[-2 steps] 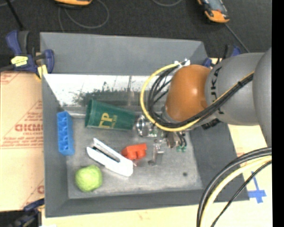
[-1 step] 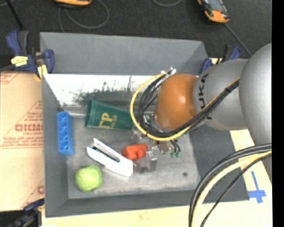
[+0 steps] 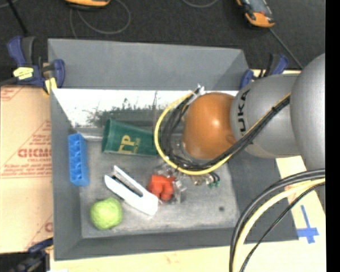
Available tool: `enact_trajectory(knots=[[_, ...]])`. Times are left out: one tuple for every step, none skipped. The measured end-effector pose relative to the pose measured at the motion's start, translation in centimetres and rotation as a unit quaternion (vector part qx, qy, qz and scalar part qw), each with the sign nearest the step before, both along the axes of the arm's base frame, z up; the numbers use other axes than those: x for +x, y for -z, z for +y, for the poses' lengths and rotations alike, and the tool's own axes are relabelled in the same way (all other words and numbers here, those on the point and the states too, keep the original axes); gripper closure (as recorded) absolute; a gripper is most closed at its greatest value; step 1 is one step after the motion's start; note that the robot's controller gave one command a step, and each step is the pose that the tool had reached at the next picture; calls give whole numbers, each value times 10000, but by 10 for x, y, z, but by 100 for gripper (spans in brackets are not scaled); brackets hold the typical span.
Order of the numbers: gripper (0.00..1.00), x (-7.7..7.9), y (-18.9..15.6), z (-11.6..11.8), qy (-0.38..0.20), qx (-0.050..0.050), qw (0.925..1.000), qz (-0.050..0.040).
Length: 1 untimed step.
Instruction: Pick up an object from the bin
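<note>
My gripper [image 3: 178,184] is low in the middle of the bin, mostly hidden under the arm's orange cover. A small red object [image 3: 159,186] lies right at its left side, touching or nearly touching it. A white oblong tool with a dark slot [image 3: 130,192] lies slanted just left of the red object. A dark green cup with gold lettering [image 3: 127,139] lies on its side behind them, its right end hidden by the arm.
A blue studded block [image 3: 78,159] lies along the bin's left wall. A yellow-green ball [image 3: 106,213] rests in the front left corner. The arm and its cables cover the bin's right half.
</note>
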<state>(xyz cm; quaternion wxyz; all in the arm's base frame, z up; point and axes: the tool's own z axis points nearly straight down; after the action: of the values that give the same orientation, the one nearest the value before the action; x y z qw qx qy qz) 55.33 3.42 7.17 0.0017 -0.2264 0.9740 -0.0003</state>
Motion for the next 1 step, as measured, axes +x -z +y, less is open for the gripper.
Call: enact_trajectory(knots=[[100,0,0,0,2,1,10000,0]])
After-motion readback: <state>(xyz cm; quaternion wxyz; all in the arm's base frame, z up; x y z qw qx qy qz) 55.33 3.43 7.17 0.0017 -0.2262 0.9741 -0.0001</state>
